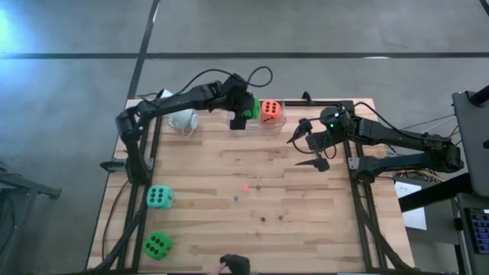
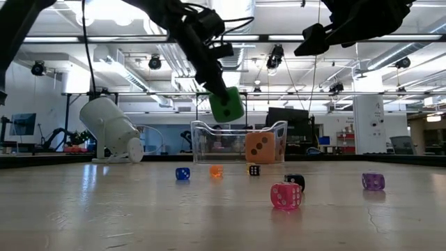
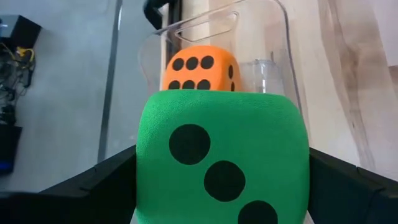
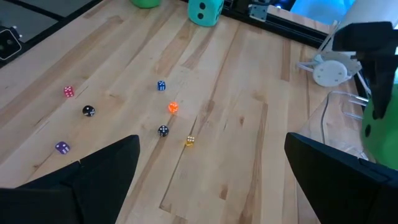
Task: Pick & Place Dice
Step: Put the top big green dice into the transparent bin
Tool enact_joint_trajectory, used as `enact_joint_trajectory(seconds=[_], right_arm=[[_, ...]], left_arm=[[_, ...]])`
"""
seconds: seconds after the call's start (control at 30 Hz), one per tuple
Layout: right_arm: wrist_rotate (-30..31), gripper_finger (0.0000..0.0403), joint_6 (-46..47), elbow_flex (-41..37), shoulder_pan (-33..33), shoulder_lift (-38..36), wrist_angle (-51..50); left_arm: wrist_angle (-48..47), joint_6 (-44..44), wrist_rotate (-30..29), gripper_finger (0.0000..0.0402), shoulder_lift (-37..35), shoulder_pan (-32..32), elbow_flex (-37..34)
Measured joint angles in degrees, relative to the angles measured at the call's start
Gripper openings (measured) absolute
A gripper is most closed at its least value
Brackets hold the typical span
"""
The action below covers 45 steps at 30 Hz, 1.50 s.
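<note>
Left gripper (image 1: 243,107) held a green foam die (image 2: 227,104) between its fingers (image 3: 93,183), raised above the left part of the clear plastic bin (image 2: 237,143) at the far edge of the table (image 1: 306,198). An orange-red die (image 3: 200,68) already sat inside that bin, toward its right. Right gripper (image 1: 309,145), jaws wide and empty, hovered over the table's right side. A teal die (image 1: 159,197) and a second green die (image 1: 157,245) lay at the near left, with tiny coloured dice (image 4: 161,86) scattered mid-table. If released off-centre, the soft cube would likely clip the bin's rim or bounce off the orange-red die and tumble out.
</note>
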Motion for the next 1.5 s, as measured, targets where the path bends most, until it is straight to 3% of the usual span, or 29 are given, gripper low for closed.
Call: enact_joint_trajectory(seconds=[1.2,1.5], right_arm=[[-0.01,0.0400,0.00,0.00,0.02,0.00,0.00],[-0.02,0.0400,0.00,0.00,0.01,0.00,0.00]], left_arm=[[4.65,-1.68,1.30,0.0366,11.32,4.02,0.00],[4.82,0.74,1.33,0.0395,11.32,4.02,0.00]])
